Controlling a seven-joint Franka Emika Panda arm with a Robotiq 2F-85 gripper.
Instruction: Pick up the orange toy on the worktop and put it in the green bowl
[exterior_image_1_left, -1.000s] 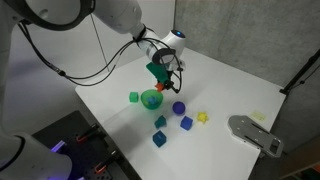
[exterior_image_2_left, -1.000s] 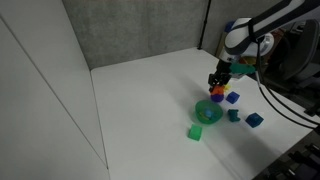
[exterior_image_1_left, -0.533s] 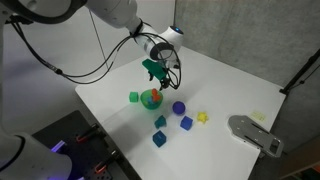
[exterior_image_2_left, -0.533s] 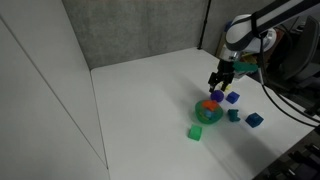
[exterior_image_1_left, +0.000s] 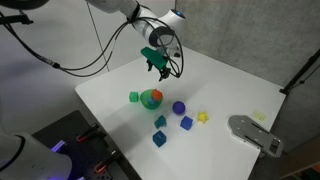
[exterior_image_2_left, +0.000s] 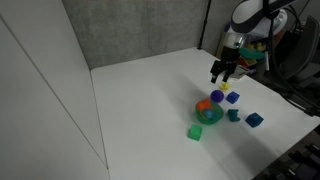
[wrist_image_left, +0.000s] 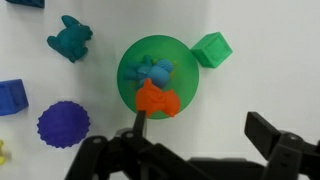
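The orange toy lies inside the green bowl, against the rim nearest the gripper and beside a small blue toy. Both exterior views show the same: orange toy in the green bowl, and orange toy in the green bowl. My gripper hangs well above the bowl, open and empty. In the wrist view the gripper has one fingertip just over the orange toy and the other far to the side.
A green cube sits right beside the bowl. A purple ball, a teal toy and a blue cube lie on the other side. A yellow toy and a grey device lie farther along the white worktop.
The gripper went from shut on the orange toy to open. The toy now lies in the green bowl, and the gripper has risen away from it.
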